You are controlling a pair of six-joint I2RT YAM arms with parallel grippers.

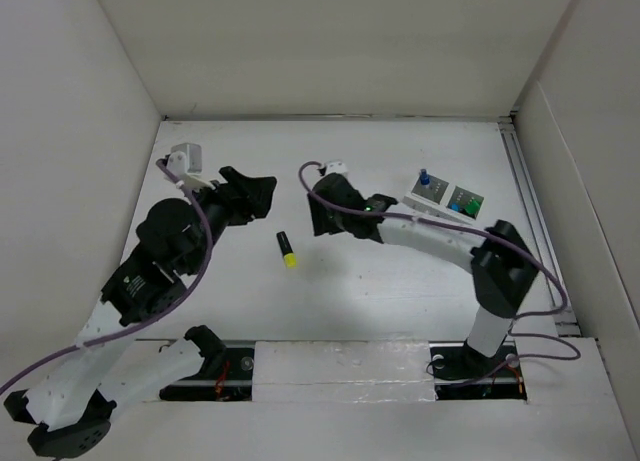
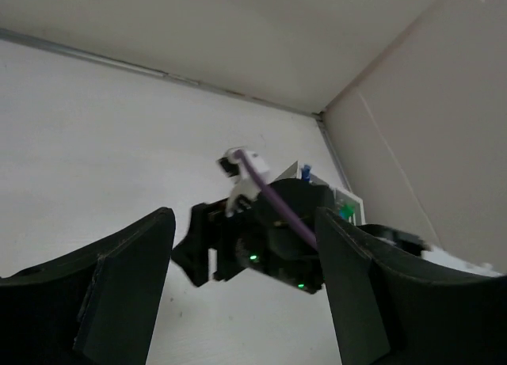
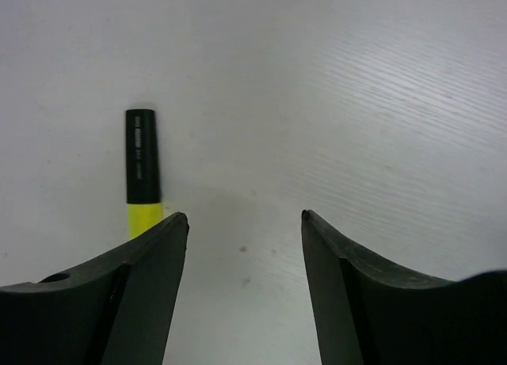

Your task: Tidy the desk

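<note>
The desk (image 1: 400, 301) is the big white top under both arms, with white walls at its left, far and right edges. It is hard and flat. You do not lift it; you tidy what lies on it.

Near the middle, a bit toward the left edge, a black marker with a yellow end (image 1: 287, 249) lies flat, touching nothing. I think it is light, stiff and smooth, so it could roll or slip. Take it across the black middle, not by the tip.

Your right hand (image 1: 316, 217) hangs just beside the marker, a little farther back, with its fingers spread wide and nothing between them. In the right wrist view the marker lies left of the gap, so I think you must shift over first.

Your left hand (image 1: 262, 195) is high above the desk, toward the left edge. It is also spread wide and empty.

Farther on, toward the far right corner, sits a small white holder (image 1: 445, 196) with a blue marker (image 1: 423, 178) and something green in it.
</note>
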